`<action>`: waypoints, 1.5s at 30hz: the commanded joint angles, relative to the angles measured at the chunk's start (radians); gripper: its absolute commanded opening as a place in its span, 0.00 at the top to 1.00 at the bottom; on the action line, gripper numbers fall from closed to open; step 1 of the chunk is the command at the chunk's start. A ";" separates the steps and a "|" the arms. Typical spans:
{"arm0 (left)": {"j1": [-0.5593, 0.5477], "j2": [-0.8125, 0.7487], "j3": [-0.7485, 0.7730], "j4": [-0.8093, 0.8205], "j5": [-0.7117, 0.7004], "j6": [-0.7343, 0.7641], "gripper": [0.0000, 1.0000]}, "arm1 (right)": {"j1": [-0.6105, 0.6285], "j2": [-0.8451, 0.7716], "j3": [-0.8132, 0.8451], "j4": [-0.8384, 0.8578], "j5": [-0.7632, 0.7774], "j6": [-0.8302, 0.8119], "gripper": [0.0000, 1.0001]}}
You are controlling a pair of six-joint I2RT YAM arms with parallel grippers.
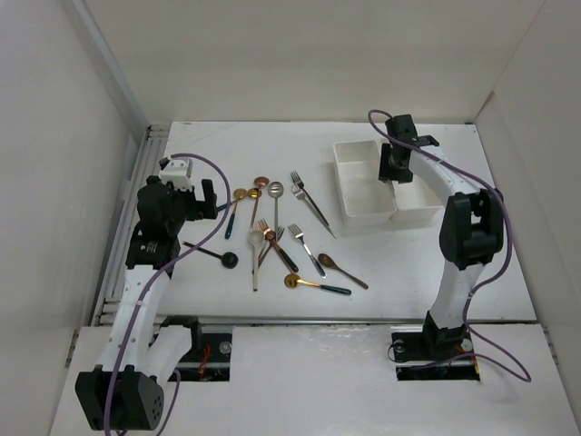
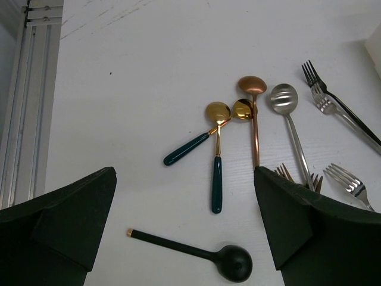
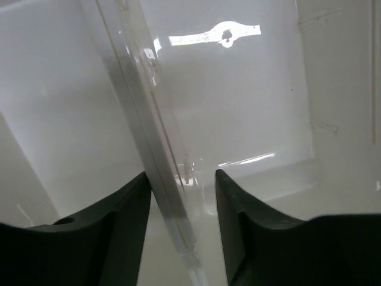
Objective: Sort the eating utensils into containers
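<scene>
**Operator:** Top external view: where are the task items?

**Technician:** The eating utensils (image 1: 275, 193) lie scattered mid-bench (image 1: 436, 272), all outside the containers (image 1: 343, 186) at the back right. The handle of one fork (image 1: 315, 207) ends just beside the near corner of the left bin. The right arm (image 1: 467, 227) covers part of the right-hand bin.

**Operator:** State of each tool?

**Technician:** The left tool (image 1: 205, 198) has its jaws spread fully, holds nothing and hovers at the cluster's left side. The right tool (image 1: 396, 169) has its jaws roughly half closed, astride the shared wall (image 3: 169, 179) between the bins. One finger (image 3: 119, 226) appears to lie against the plastic, and a narrow gap shows at the other. Glare on the pale plastic means I cannot tell whether it clamps.

**Operator:** What does the left wrist view add?

**Technician:** It shows a black spoon (image 2: 229, 261) nearest the camera and fork tines (image 2: 284, 173) partly hidden behind one finger. The frame edge cuts off the utensils at the right. Bare bench runs left to the rail (image 2: 24, 89).
</scene>
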 commanded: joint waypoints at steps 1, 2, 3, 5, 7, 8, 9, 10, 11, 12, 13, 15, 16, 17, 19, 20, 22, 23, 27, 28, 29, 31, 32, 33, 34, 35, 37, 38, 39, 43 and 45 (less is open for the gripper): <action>0.009 -0.023 -0.009 0.017 0.012 -0.017 0.00 | -0.012 0.021 0.028 0.047 0.041 0.000 0.56; 0.009 -0.023 -0.009 0.017 0.012 -0.017 0.00 | -0.012 0.031 0.028 0.057 0.041 0.000 0.62; 0.009 -0.023 -0.020 0.028 0.012 -0.017 0.00 | -0.021 0.041 0.028 0.057 0.041 0.000 0.70; 0.009 -0.023 -0.020 0.028 0.012 -0.017 0.00 | -0.021 0.056 0.028 0.066 0.032 0.000 0.83; 0.009 -0.023 -0.020 0.028 0.012 -0.017 0.00 | -0.021 0.065 0.028 0.066 0.032 0.000 0.91; 0.009 -0.023 -0.020 0.028 0.012 -0.017 0.00 | -0.021 0.065 0.028 0.076 0.046 0.000 0.99; 0.009 -0.023 -0.020 0.028 0.012 -0.017 0.00 | -0.032 0.065 0.028 0.077 0.055 0.000 1.00; 0.009 -0.023 -0.020 0.028 0.012 -0.017 0.00 | -0.032 0.065 0.028 0.077 0.055 0.000 1.00; 0.009 -0.023 -0.020 0.028 0.012 -0.017 0.00 | -0.043 0.065 0.017 0.077 0.055 0.000 1.00; 0.018 -0.023 -0.020 0.028 0.012 -0.017 0.00 | -0.043 0.047 0.017 0.096 0.042 -0.035 1.00; 0.018 -0.023 -0.020 0.028 0.012 -0.017 0.00 | -0.043 0.038 0.004 0.113 0.041 -0.063 1.00; 0.018 -0.023 -0.030 0.028 0.012 -0.017 0.00 | -0.043 0.024 -0.015 0.150 0.000 -0.118 1.00; 0.018 -0.023 -0.030 0.028 0.012 -0.017 0.00 | -0.043 0.024 -0.015 0.150 0.000 -0.165 1.00; 0.018 -0.023 -0.030 0.037 0.012 -0.017 0.00 | -0.043 0.024 -0.015 0.150 -0.020 -0.188 1.00; 0.018 -0.023 -0.030 0.037 0.012 -0.017 0.00 | -0.043 0.015 -0.015 0.169 -0.029 -0.247 1.00; 0.018 -0.023 -0.030 0.048 0.012 -0.017 0.00 | -0.043 0.015 -0.026 0.169 -0.029 -0.258 1.00; 0.018 -0.023 -0.030 0.048 0.012 -0.017 0.00 | -0.043 0.015 -0.026 0.169 -0.029 -0.268 1.00; 0.018 -0.014 -0.030 0.048 0.012 -0.017 0.00 | -0.043 0.015 -0.035 0.169 -0.052 -0.268 1.00; 0.018 -0.014 -0.030 0.048 0.012 -0.008 0.00 | -0.043 0.006 -0.035 0.178 -0.063 -0.259 0.98; 0.018 -0.014 -0.030 0.048 0.012 -0.008 0.00 | -0.043 0.006 -0.035 0.178 -0.063 -0.250 0.93; 0.018 -0.014 -0.030 0.048 0.012 -0.008 0.00 | -0.043 0.006 -0.035 0.164 -0.063 -0.250 0.75; 0.018 -0.014 -0.030 0.048 0.003 -0.008 0.00 | -0.043 -0.019 -0.023 0.164 -0.063 -0.239 0.57; 0.018 -0.014 -0.040 0.048 0.003 -0.008 0.00 | -0.043 -0.036 -0.012 0.155 -0.063 -0.227 0.43; 0.018 -0.014 -0.040 0.048 0.003 -0.008 0.00 | -0.043 -0.078 -0.012 0.155 -0.063 -0.212 0.38; 0.018 -0.014 -0.040 0.048 0.003 0.001 0.00 | -0.043 -0.102 0.006 0.146 -0.028 -0.203 0.33; 0.018 -0.014 -0.040 0.048 0.003 0.001 0.00 | -0.043 -0.125 0.044 0.135 -0.011 -0.193 0.28; 0.018 -0.014 -0.040 0.048 0.003 0.001 0.00 | -0.043 -0.195 0.097 0.077 0.001 -0.164 0.19; 0.018 -0.014 -0.040 0.048 0.003 0.001 0.00 | -0.029 -0.223 0.129 0.061 0.001 -0.164 0.17; 0.018 -0.014 -0.049 0.048 0.003 0.001 0.00 | -0.015 -0.284 0.129 0.049 0.001 -0.153 0.00; 0.018 -0.014 -0.067 0.057 -0.006 0.001 0.00 | 0.115 -0.402 -0.005 0.038 -0.035 -0.153 0.00; 0.018 -0.014 -0.078 0.057 -0.006 -0.019 0.00 | 0.226 -0.403 -0.117 0.038 -0.076 -0.153 0.05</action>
